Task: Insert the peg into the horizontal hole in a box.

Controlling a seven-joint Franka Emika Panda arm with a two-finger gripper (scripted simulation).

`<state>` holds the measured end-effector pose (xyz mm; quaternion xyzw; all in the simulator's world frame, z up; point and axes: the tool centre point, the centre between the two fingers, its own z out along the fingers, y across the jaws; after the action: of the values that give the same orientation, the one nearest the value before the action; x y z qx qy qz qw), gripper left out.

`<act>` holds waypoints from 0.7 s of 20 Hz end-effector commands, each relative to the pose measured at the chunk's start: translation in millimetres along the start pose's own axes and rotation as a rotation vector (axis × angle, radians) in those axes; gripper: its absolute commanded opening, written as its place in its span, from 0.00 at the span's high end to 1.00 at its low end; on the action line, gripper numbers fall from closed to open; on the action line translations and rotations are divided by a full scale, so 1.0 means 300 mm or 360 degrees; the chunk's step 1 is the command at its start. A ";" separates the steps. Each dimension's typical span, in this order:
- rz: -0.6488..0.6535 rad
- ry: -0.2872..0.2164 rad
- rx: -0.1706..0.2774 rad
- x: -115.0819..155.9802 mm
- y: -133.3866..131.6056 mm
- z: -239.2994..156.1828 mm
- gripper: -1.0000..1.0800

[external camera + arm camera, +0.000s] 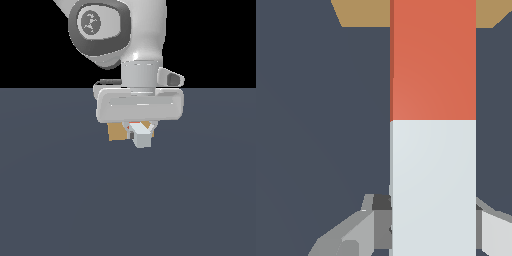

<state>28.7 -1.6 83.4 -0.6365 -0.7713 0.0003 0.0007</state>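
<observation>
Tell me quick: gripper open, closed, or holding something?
Gripper: closed on the peg, gripping its white half; the orange-red end points toward the box.

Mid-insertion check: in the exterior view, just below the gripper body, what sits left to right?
Tan box → white end of the peg, held in the gripper.

From the exterior view the box [116,132] sits mostly behind the end effector [141,134], and its hole can't be seen. In the wrist view the peg [433,125] covers the box's [363,12] middle, with both cut off at the edge.
</observation>
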 end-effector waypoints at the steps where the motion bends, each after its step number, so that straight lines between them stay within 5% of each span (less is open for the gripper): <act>1: 0.0005 -0.0001 -0.0002 0.034 0.020 -0.012 1.00; 14: 0.0004 0.0000 -0.0006 0.053 0.040 -0.021 1.00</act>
<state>36.1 16.3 87.8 -0.6376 -0.7704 0.0001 0.0005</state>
